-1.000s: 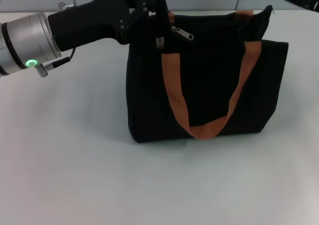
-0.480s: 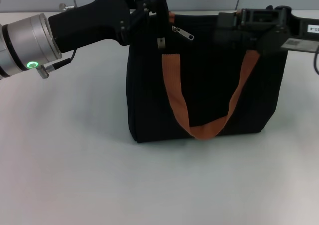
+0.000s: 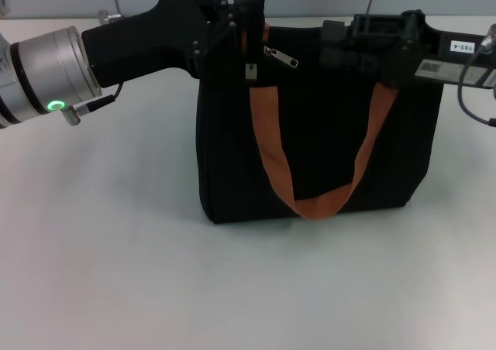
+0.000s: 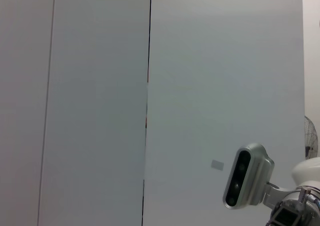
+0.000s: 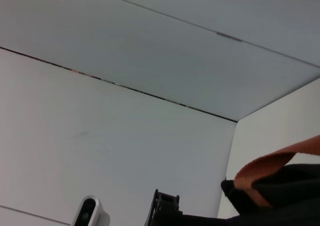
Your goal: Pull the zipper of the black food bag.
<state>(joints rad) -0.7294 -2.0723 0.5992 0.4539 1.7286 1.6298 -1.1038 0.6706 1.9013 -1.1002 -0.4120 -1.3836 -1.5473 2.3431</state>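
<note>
I see the black food bag [image 3: 318, 133] standing upright on the white table, boxy, its broad front face turned toward me. An orange-brown strap loops down across that face in a long U. Along the top edge, toward my left end, the zipper [image 3: 282, 56] shows as a small silver pull tab lying tilted on the black track. In my right wrist view only a bag corner and strap appear.

Matt black cloth food bag [image 3: 318, 141], shiny metal zipper [image 3: 282, 56], woven straps [image 3: 310, 199].
</note>
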